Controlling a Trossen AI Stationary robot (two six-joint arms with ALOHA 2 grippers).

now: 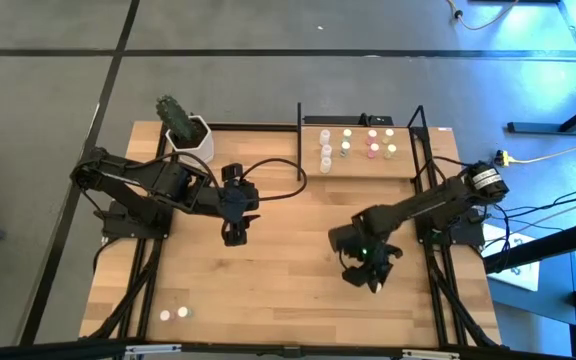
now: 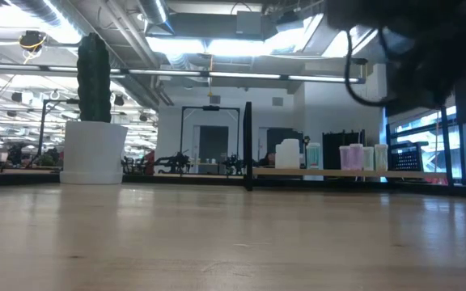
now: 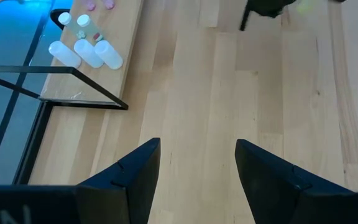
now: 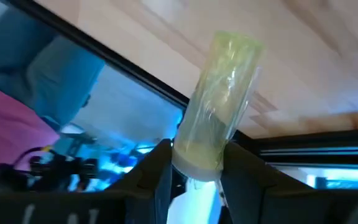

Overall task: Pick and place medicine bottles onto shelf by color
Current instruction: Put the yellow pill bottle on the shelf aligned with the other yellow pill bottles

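Observation:
The shelf (image 1: 368, 160) stands at the table's far right, with several small bottles (image 1: 349, 146) on its board in white, green, pink and yellowish caps. It also shows in the low view (image 2: 338, 171) and the left wrist view (image 3: 86, 68). My right gripper (image 1: 373, 282) is near the table's right middle, shut on a bottle with a white cap and a yellowish-green body (image 4: 222, 106). My left gripper (image 1: 233, 235) is open and empty over bare table at the centre left, as the left wrist view (image 3: 197, 155) shows. Two white bottles (image 1: 174, 314) stand near the table's near left corner. My right gripper pinches the bottle between its two fingers (image 4: 157, 171) at its white cap (image 4: 194, 163). The yellowish-green body sticks out past the fingertips, along the fingers. No part of the bottle shows touching the table.
A white hexagonal pot with a cactus (image 1: 188, 135) stands at the far left, and shows in the low view (image 2: 94, 149). The shelf's black metal uprights (image 1: 301, 140) rise around its board. Bare tabletop (image 1: 288, 280) lies between the two arms.

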